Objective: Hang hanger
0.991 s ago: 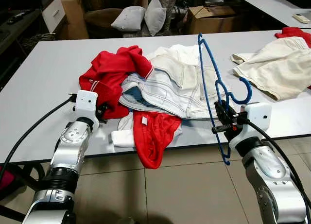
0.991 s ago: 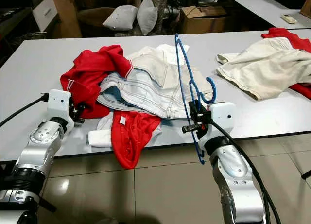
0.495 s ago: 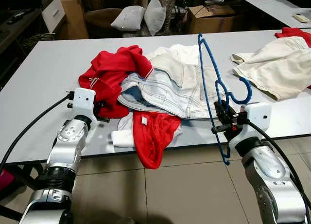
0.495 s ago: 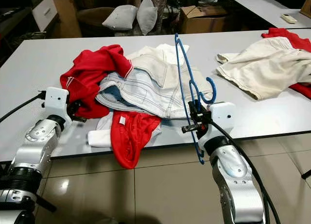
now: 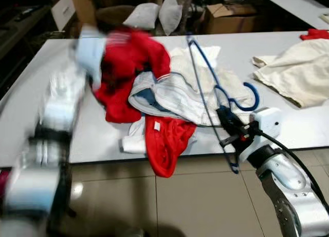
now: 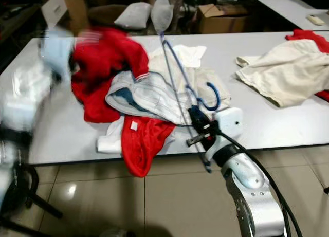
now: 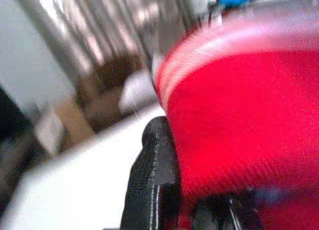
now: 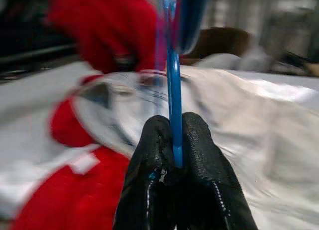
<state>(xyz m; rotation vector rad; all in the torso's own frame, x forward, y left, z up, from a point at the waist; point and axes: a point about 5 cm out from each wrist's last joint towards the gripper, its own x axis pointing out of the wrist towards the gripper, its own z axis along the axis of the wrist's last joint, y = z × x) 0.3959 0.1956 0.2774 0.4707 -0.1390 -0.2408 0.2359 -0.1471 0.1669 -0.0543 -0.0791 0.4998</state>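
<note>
My right gripper (image 5: pixel 230 128) hangs just off the table's front edge. In the right wrist view its fingers are shut on the wire of a blue hanger (image 8: pixel 173 90). The hanger leans up and away over the heap of clothes, its hook (image 6: pixel 216 99) near my wrist. My left arm is raised at the left, blurred by motion. Its gripper (image 5: pixel 102 67) is shut on a red garment (image 5: pixel 136 57), which is pulled up off the heap. In the left wrist view one black finger (image 7: pixel 152 190) presses against the red cloth (image 7: pixel 239 125).
Pale denim jeans (image 5: pixel 169 93) and another red cloth (image 5: pixel 164 144) lie in the heap on the white table (image 5: pixel 267 41); the red cloth droops over the front edge. A cream garment (image 5: pixel 298 77) lies at the right. Pillows (image 5: pixel 154 13) and a cardboard box (image 5: pixel 229 16) stand behind.
My left arm has swung up fast and drawn the red garment upward. The hanger in my right gripper has tipped over to the left. The camera has shifted a little.
</note>
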